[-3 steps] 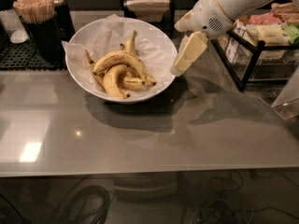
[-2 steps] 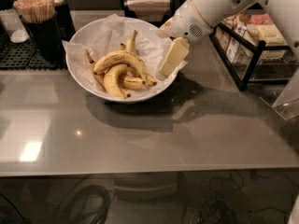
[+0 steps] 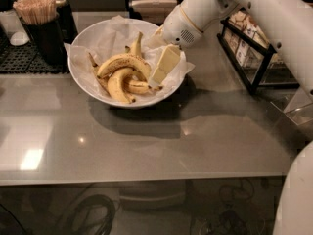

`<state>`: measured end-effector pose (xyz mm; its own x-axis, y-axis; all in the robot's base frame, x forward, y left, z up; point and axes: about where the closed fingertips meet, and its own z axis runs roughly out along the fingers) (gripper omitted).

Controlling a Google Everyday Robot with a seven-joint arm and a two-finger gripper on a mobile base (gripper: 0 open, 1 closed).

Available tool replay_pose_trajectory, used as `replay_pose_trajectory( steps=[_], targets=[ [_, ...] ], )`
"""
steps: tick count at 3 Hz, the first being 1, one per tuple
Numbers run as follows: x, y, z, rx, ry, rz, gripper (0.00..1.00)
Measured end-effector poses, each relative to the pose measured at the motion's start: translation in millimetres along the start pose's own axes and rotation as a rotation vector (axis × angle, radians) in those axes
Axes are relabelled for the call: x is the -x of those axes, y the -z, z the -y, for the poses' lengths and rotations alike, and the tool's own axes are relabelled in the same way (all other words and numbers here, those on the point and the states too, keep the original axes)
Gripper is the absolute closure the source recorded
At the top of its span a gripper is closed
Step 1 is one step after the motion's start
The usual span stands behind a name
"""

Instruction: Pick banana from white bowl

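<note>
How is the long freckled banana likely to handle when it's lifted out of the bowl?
The banana is heavily freckled, so probably soft and easily bruised. Its strong arch may make it pivot in a grasp. It lies against other bananas in the bowl, so lifting it could shift them. The gripper hangs in the bowl beside the pile.

Glossy grey countertop [image 3: 146, 151], dim reflections

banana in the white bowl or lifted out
In: the banana lies inside the white bowl among other bananas; the gripper hangs over its right side.
</note>
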<state>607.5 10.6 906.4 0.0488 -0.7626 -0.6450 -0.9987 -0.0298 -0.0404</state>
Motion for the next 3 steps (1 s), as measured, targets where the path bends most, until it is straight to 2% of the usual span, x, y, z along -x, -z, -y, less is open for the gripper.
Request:
replay_pose_trajectory(
  steps=[1,2,3],
  targets=[
    [1,-7,6,0.016,-0.003,-0.003,0.11],
    [2,-20,19,0.043,-0.011,0.007,0.18],
    [2,-29,29,0.046,-0.028,0.023,0.37]
  ],
)
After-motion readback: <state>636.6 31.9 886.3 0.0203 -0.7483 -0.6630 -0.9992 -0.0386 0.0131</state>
